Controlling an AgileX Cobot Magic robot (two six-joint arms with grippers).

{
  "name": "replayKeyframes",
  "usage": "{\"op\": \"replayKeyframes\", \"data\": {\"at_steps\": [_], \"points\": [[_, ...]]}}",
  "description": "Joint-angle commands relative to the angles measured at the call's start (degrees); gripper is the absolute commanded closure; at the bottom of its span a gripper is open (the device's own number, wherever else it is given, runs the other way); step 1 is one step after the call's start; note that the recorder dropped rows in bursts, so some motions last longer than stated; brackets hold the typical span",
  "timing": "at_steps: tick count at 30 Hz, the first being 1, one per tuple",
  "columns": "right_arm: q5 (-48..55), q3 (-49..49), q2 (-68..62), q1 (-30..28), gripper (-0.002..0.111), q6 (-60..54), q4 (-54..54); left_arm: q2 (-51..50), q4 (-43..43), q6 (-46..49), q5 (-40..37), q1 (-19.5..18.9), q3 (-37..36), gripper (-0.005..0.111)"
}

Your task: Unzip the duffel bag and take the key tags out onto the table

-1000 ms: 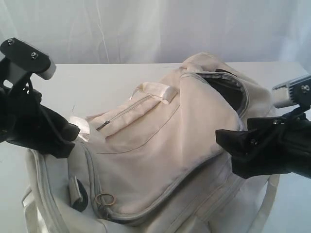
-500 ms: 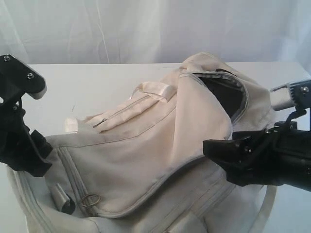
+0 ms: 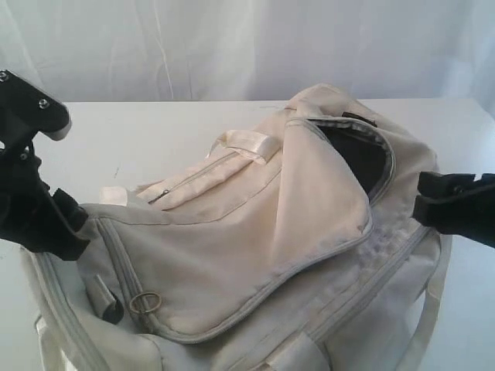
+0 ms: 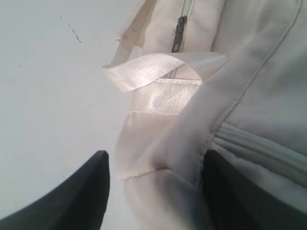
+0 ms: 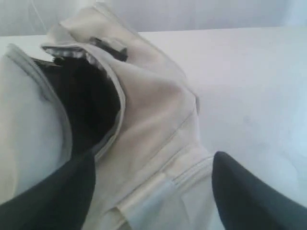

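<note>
The cream duffel bag (image 3: 255, 232) lies across the white table (image 3: 139, 131). Its main zip gapes at the far right end, showing dark lining (image 3: 357, 158). The key tags are hidden. My left gripper (image 3: 71, 226) is at the bag's left end and is open. In the left wrist view the left gripper (image 4: 156, 191) straddles bag fabric below a pale webbing strap (image 4: 153, 72). My right gripper (image 3: 424, 205) is open beside the bag's right end. In the right wrist view the right gripper (image 5: 153, 191) hangs over that end, next to the dark opening (image 5: 86, 105).
The front pocket zip (image 3: 193, 179) is closed, its dark pull (image 4: 180, 33) near the strap. A metal ring (image 3: 145, 302) lies on the bag's near left side. A white curtain (image 3: 247, 46) backs the table. Bare tabletop (image 5: 249, 72) lies right of the bag.
The left gripper dropped down and leftward, and the bag's left end sagged and spread. The right gripper pulled back to the right, away from the bag's side.
</note>
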State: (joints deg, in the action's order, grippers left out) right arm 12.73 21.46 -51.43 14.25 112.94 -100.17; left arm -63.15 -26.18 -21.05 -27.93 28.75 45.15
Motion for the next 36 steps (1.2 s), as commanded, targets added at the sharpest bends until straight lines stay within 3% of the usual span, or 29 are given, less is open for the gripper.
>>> {"op": "replayKeyframes", "data": {"at_steps": [1,8,18,21,23,24,25,26,28,30,31,33,36], "points": [[5.78,-0.23,-0.85,0.0,0.042,-2.79,0.22,0.46,-2.18,-1.42,-0.08,-0.12,0.25,0.047],[16.07,-0.23,-10.06,0.0,0.039,-10.36,6.82,0.46,-1.75,-1.65,-0.29,-0.12,0.25,0.047],[15.5,7.45,-27.91,0.0,0.039,-1.27,0.22,0.46,-0.88,-2.98,-0.29,-0.12,0.25,0.047],[15.5,12.25,-32.64,0.0,0.045,-2.99,0.22,0.46,-0.88,-3.22,-0.29,-0.12,0.25,0.047],[16.55,15.49,-35.58,0.0,0.057,-4.83,0.22,0.46,-0.88,-3.96,-0.43,-0.12,0.25,0.047],[17.18,16.71,-36.64,0.0,0.063,-5.08,0.22,0.46,-0.88,-4.5,-0.77,-0.12,0.25,0.049],[19.8,19.64,-39.02,0.0,0.082,-5.35,0.22,0.46,-0.14,-4.69,-1.36,-0.12,0.25,0.056],[21.46,21.15,-39.93,0.0,0.091,-5.51,0.22,0.46,0.54,-4.69,-1.82,-0.12,0.25,0.062],[24.19,26.11,-43.45,-0.12,0.108,-8.06,0.22,0.46,4.04,-4.69,-3.0,-0.12,0.25,0.081],[22.64,32.22,-47.29,-0.89,0.108,-13.46,0.22,0.46,11.0,-1.71,-4.25,-0.02,0.25,0.097],[20.69,36.55,-50.18,-1.64,0.108,-16.25,0.22,0.46,18.12,4.42,-6.27,-0.02,0.15,0.105],[19.41,40.96,-53.0,-1.98,0.108,-17.23,0.22,0.46,27.59,14.06,-9.21,-0.02,0.15,0.107],[19.52,43.59,-53.96,-2.33,0.108,-17.23,0.22,1.51,35.54,19.48,-10.83,-0.02,0.15,0.107]]}}
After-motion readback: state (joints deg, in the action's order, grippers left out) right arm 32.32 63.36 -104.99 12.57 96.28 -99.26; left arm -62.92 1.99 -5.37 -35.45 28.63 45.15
